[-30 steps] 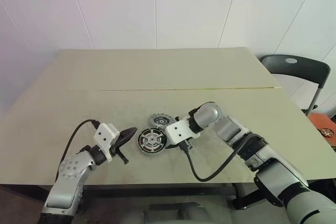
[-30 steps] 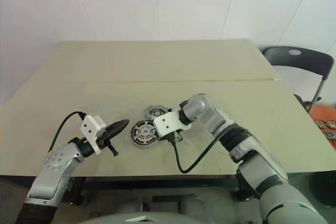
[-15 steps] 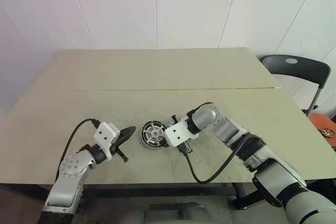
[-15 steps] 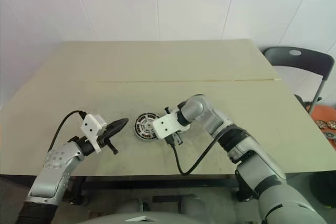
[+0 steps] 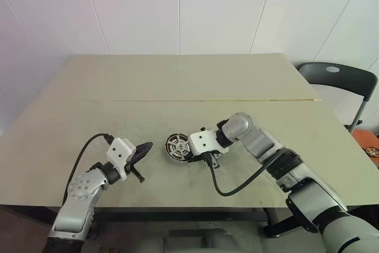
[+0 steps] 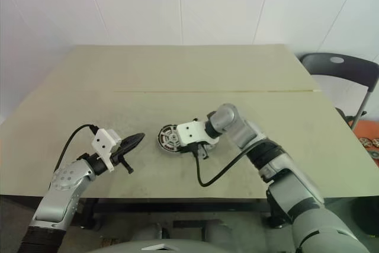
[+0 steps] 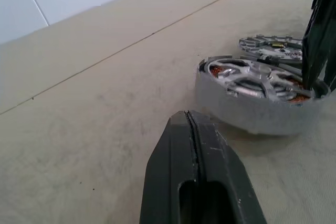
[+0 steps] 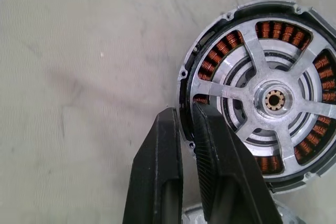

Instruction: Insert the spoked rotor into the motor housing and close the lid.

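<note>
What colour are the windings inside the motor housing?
Reddish-brown copper, ringing the motor housing behind silver spokes; clearest in the right wrist view.

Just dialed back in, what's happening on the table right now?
The right gripper is clamped on the rim of the motor housing, tilting it up off the table. The spoked rotor already sits inside it, copper windings showing between the spokes. The lid is not on yet; it lies on the table just to the right of the housing. The left gripper is shut and empty, hovering a little to the housing's left.
</note>
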